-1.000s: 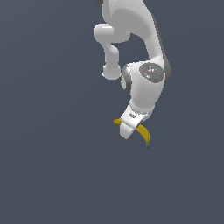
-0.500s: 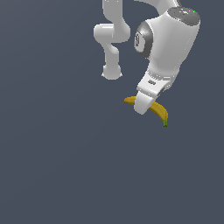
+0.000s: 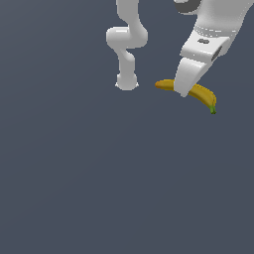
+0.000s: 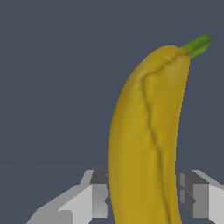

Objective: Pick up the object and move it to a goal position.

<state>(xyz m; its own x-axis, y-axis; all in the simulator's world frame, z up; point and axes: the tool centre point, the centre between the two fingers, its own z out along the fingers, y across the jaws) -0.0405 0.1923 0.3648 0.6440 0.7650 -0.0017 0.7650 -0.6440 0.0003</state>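
Observation:
The yellow banana [image 3: 201, 94] is held in the air at the exterior view's upper right, its green stem tip toward the right and its darker orange end toward the left. My gripper [image 3: 184, 88] is shut on its middle, coming down from above. In the wrist view the banana [image 4: 146, 140] fills the picture between the two fingers [image 4: 94, 197], with the green stem at the far end. The part of the banana between the fingers is hidden in the exterior view.
The arm's white base and lower links [image 3: 127, 49] stand at the exterior view's top centre, left of the banana. A plain dark grey surface [image 3: 99, 188] lies all around and below.
The gripper has carried the banana upward and toward the exterior view's right, lifting it higher off the surface. It stays shut on the banana.

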